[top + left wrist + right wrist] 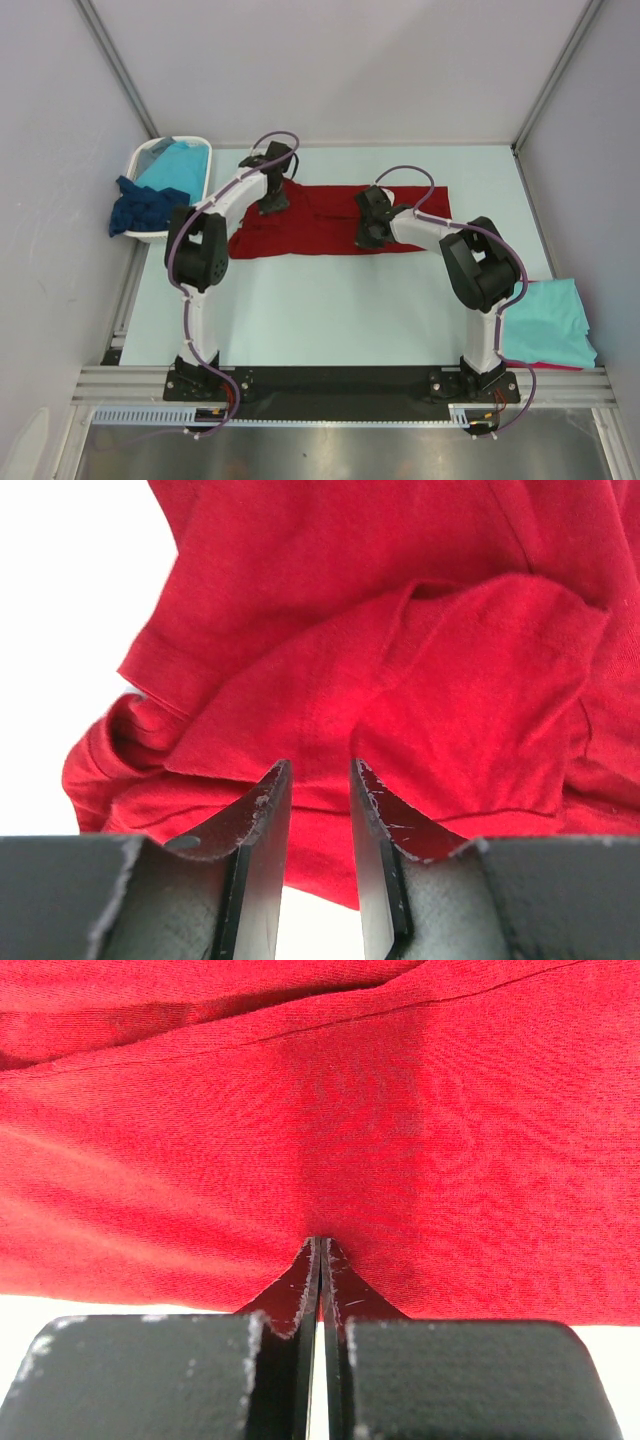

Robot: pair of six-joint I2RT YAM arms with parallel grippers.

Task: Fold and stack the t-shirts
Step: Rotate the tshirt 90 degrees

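Note:
A dark red t-shirt (320,220) lies spread across the back middle of the table. In the left wrist view its left end (400,660) is rumpled, with a sleeve folded over. My left gripper (272,207) stands over that left end, open (320,770), with cloth showing beyond the gap and nothing between the fingers. At the shirt's near edge my right gripper (368,238) is shut, and its tips (322,1242) pinch the red cloth (320,1110), which puckers toward them.
A white basket (140,160) at the back left holds a turquoise shirt (178,165), and a navy shirt (140,208) hangs over its rim. At the front right a folded turquoise shirt (548,320) lies on a red one (545,366). Metal frame posts line the walls.

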